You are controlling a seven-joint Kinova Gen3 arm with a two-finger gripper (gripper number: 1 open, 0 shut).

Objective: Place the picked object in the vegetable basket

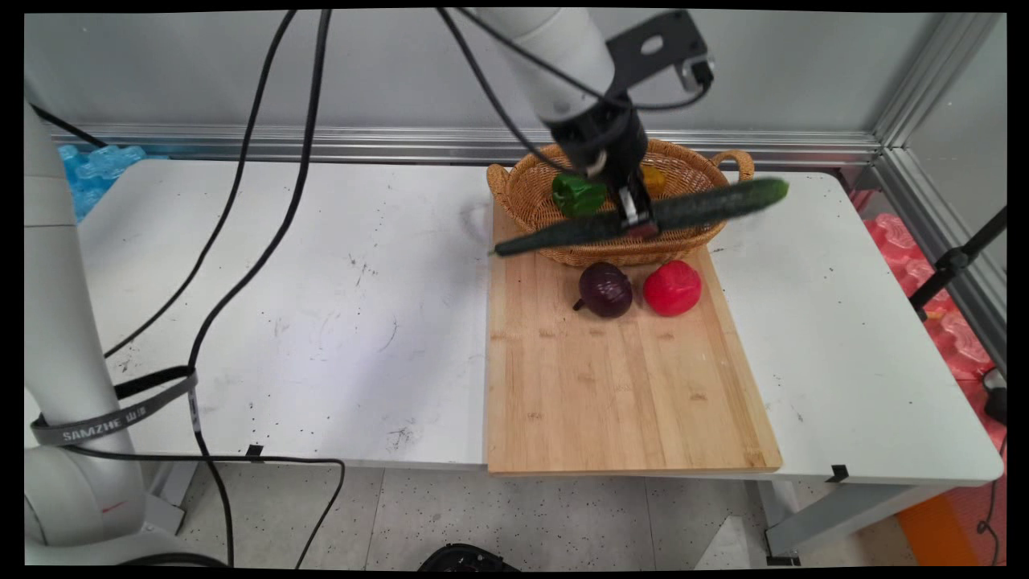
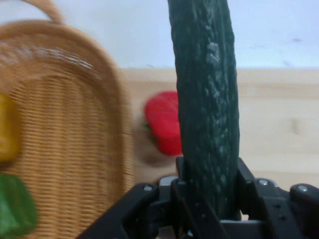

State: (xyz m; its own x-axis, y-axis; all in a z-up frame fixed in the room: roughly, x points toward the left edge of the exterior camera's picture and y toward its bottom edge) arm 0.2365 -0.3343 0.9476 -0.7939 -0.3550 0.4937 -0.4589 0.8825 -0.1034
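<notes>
Tool (image 1: 635, 217) clamped around cucumber (image 1: 707, 205)

Even, bright light; blurred hand view

Main view looks down from the near side — hand view (close) shares the basket (image 1: 619, 201) (image 2: 75, 149).

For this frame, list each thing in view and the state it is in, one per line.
gripper: shut on the cucumber, raised over the basket's front edge
cucumber: held in the air, nearly level
basket: upright on the board's far end
green pepper: in the basket
yellow pepper: in the basket
purple onion: resting on the cutting board
red pepper: resting on the board
</notes>
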